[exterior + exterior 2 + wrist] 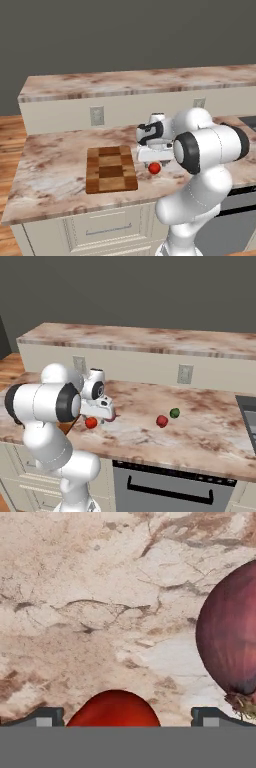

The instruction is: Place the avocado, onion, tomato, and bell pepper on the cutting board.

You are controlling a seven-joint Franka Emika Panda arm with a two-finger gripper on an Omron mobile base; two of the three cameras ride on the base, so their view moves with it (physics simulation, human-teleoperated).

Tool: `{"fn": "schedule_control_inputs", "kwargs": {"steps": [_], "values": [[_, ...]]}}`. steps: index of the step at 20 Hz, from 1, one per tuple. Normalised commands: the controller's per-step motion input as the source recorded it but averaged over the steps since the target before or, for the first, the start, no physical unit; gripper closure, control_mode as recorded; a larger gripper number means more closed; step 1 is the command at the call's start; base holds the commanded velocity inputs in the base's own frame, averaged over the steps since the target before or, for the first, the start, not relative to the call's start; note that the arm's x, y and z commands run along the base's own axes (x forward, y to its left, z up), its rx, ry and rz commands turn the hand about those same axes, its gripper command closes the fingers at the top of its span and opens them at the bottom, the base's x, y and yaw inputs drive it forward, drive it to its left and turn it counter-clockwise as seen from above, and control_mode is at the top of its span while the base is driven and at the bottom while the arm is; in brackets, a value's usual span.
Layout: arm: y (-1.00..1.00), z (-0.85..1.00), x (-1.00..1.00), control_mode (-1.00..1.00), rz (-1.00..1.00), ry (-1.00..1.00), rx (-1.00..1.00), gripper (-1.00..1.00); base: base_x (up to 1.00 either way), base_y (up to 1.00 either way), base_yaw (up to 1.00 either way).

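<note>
The tool (128, 717) hung low over the marble tabletop (55, 165) with its fingers spread wide, holding nothing. The tomato (114, 708) sat on the tabletop between the two fingertips, just right of the cutting board (110, 169), which lay bare. The onion (231, 629) rested close beside the tomato, partly hidden by the hand in the right base view. Further right, the bell pepper (161, 421) and the avocado (174, 413) lay near each other, well apart from the board.

Base views flank arm, share counter (55, 165); hand view close, facing down.
</note>
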Motion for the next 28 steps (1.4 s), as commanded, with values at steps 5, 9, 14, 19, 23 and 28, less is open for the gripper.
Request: {"fn": "schedule_control_inputs", "kwargs": {"steps": [5, 9, 14, 19, 23, 28], "values": [[0.23, -0.32, 0.0, -1.0, 0.0, 0.07, 0.0, 1.0, 0.0, 0.0, 0.0], [0.09, -0.34, -0.12, -1.0, -0.02, 0.05, 0.0, 1.0, 0.0, 0.0, 0.0], [0.0, 0.08, -0.33, -1.0, -0.02, 0.0, 0.01, 1.0, 0.0, 0.0, 0.0], [0.18, 0.68, -0.51, -1.0, 0.0, -0.09, 0.09, 1.0, 0.0, 0.0, 0.0], [0.31, 0.92, -0.52, -1.0, 0.0, -0.09, 0.13, 1.0, 0.0, 0.0, 0.0], [0.5, 0.81, -0.48, -1.0, 0.0, -0.02, 0.11, 1.0, 0.0, 0.0, 0.0]]}}
